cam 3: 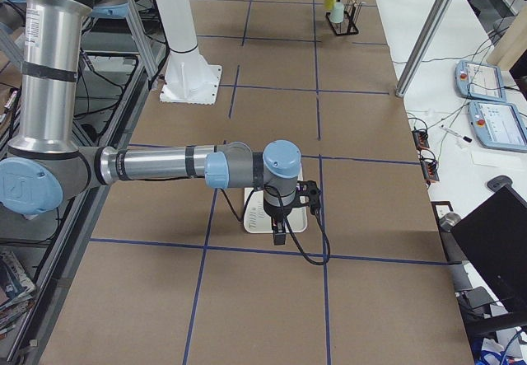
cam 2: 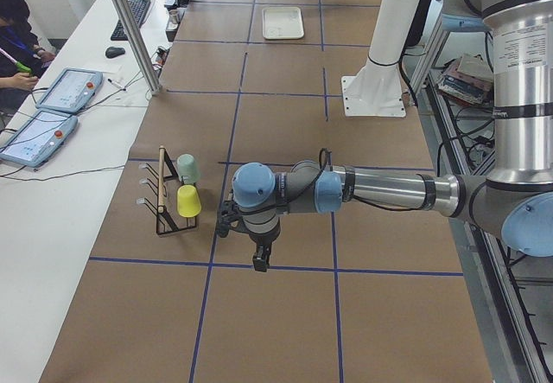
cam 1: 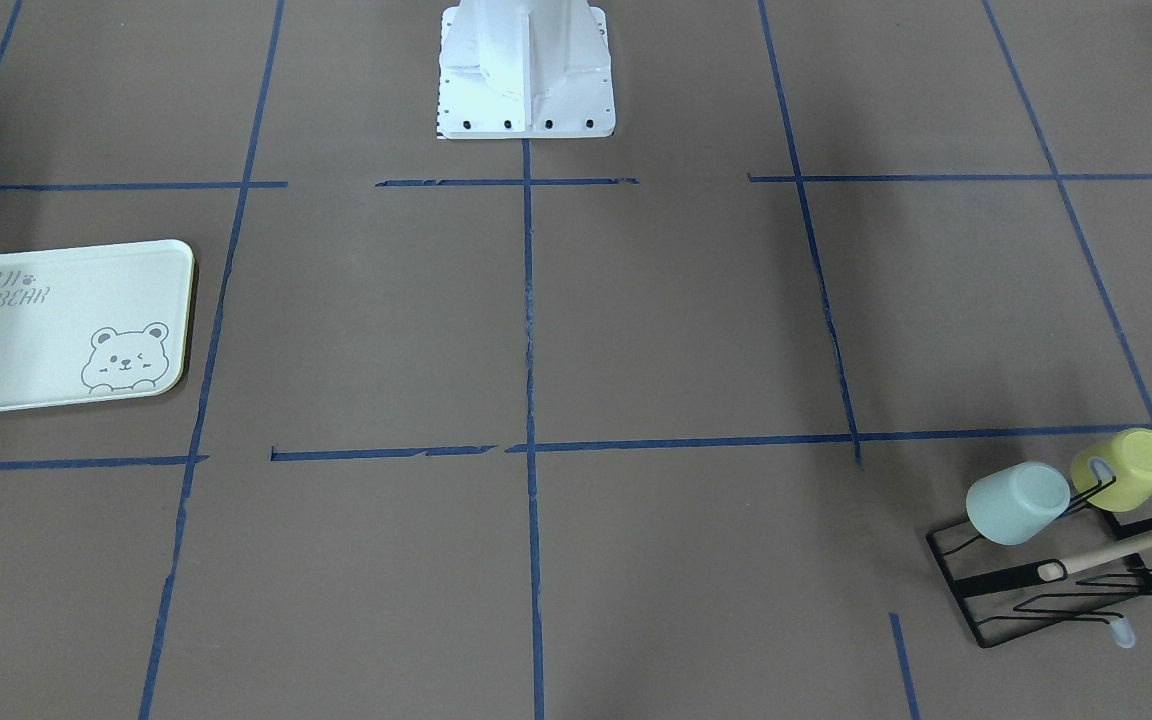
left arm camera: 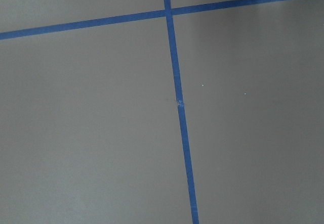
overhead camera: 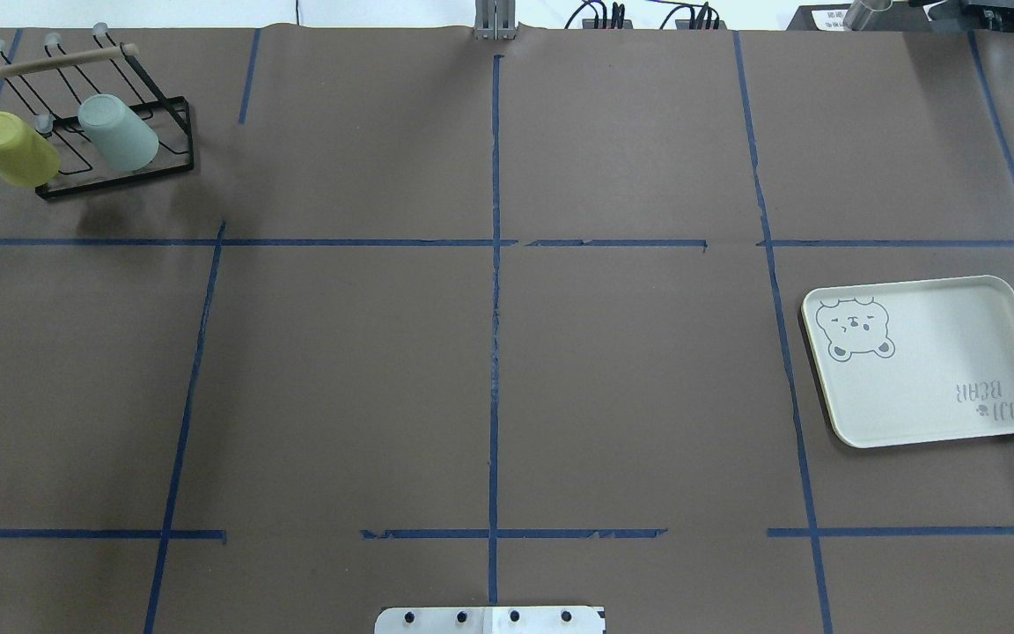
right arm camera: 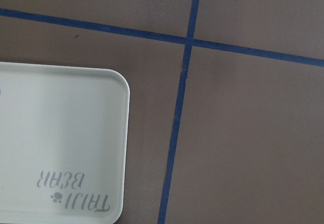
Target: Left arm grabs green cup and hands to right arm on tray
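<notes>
The green cup, hung tilted on a rack at upper left of the overhead view beside the yellow cup, is judged light, stiff and slippery, best taken across its side wall; how far the left gripper and right gripper are open cannot be told.

Yellow cup tilted on black wire rack (wooden bar across), blue tape grid

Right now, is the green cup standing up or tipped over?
Tipped. The green cup hangs slanted on the black rack, its closed bottom pointing up and outward, beside the yellow cup.
</notes>
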### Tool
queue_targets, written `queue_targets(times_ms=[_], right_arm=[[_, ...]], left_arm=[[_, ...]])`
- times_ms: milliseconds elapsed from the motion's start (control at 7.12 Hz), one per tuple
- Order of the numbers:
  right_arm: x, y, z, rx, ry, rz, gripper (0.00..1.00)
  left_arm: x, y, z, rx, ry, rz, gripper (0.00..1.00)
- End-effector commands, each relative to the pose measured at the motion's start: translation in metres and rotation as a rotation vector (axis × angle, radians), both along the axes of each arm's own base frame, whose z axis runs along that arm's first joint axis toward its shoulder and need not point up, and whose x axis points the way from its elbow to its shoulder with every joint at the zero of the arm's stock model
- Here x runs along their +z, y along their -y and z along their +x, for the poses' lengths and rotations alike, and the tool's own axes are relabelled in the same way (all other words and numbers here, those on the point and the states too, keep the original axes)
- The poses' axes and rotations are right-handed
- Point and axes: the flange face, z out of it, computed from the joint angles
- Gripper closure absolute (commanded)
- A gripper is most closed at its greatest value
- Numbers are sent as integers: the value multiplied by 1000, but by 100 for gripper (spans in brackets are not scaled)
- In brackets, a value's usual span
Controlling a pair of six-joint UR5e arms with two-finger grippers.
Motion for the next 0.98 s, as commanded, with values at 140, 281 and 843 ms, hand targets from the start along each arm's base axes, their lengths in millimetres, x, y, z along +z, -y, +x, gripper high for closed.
queue_targets(times_ms=[140,281,843], right_arm=[[-1,1,0,1,2,11,0],[-2,2,0,0,1,19,0],[-5,5,0,1,2,32,0]], left_arm=[[-4,3,1,2,-3,11,0],[-11,7,2,3,-3,25,0],[-113,100,11,-37,-18,420,0]])
